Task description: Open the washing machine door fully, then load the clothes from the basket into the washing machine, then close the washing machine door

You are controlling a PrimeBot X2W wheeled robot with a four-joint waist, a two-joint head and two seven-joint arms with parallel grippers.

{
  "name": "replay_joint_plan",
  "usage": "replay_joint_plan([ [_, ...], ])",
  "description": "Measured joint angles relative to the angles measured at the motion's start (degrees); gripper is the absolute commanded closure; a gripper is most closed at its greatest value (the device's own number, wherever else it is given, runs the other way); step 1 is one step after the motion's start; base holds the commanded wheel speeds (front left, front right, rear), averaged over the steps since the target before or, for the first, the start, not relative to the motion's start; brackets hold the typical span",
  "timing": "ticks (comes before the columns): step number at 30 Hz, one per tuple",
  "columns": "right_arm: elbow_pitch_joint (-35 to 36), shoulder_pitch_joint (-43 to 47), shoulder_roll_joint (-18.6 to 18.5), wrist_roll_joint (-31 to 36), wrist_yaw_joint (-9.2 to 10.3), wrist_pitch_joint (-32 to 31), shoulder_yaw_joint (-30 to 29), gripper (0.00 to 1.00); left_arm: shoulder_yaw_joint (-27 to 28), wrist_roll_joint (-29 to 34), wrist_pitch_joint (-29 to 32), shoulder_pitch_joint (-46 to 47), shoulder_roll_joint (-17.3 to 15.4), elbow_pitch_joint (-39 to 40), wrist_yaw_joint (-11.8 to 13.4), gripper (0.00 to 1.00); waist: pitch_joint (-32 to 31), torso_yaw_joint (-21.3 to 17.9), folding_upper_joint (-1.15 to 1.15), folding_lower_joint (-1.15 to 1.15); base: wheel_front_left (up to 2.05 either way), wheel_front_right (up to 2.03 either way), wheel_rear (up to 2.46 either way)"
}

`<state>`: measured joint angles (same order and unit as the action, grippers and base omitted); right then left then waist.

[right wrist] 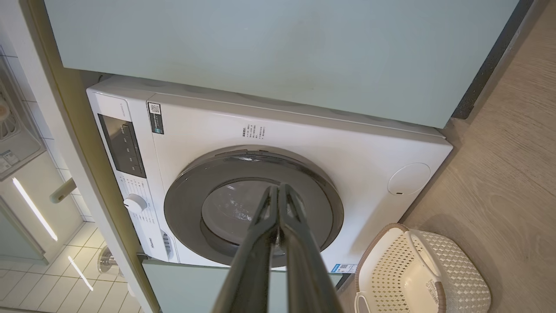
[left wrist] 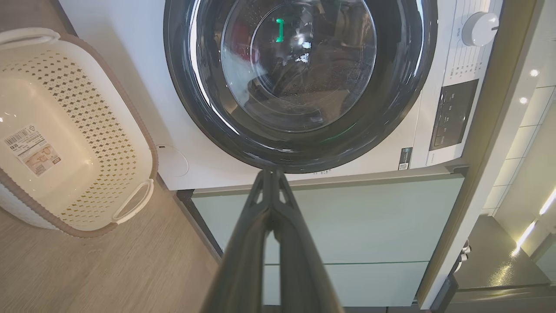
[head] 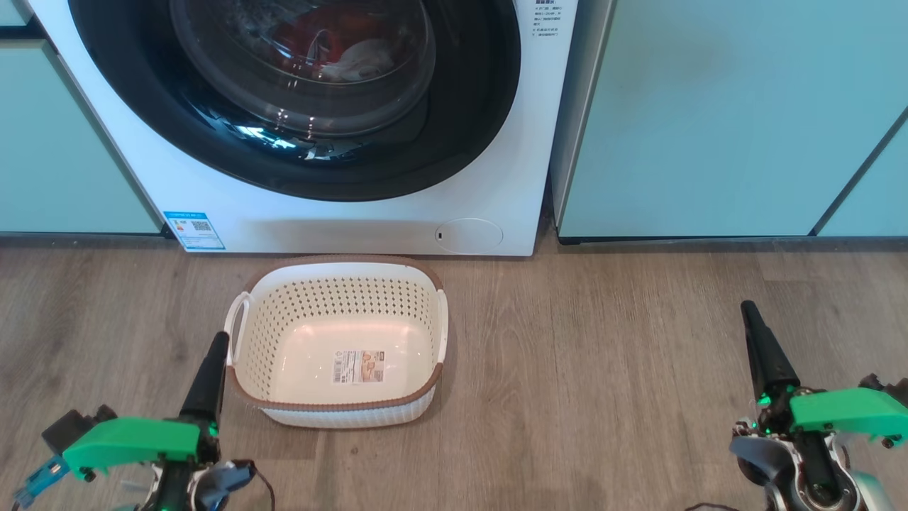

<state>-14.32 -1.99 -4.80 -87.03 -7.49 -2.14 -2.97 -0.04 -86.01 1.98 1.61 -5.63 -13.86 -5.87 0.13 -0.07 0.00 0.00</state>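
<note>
Looking done tbh: door point(head: 425, 142) shut, clothes point(head: 312, 35) showing behind glass, basket point(head: 340, 298) empty. Left fingers point(head: 207, 383), right fingers point(head: 765, 351) clenched on nothing. Worth nudging door, confirming flush seating.

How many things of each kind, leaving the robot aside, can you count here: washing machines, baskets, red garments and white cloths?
Washing machine: 1
Basket: 1
Red garment: 1
White cloth: 1
Total: 4
</note>
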Motion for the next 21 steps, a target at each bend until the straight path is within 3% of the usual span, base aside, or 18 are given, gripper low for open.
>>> replay_joint_plan([
  [12,-1.56,-1.25,-0.33,-8.04,0.00,-0.63,-0.21,1.00,0.55,-8.66,1.24,1.22,0.37,-1.60,-1.01,1.00,-0.13,0.06,0.00,0.00,0.00,0.00,0.00],
  [21,-1.70,-1.25,-0.33,-8.35,0.00,-0.66,-0.31,1.00,0.81,-8.95,1.43,1.88,0.49,-1.81,-1.01,1.00,-0.14,0.06,0.00,0.00,0.00,0.00,0.00],
])
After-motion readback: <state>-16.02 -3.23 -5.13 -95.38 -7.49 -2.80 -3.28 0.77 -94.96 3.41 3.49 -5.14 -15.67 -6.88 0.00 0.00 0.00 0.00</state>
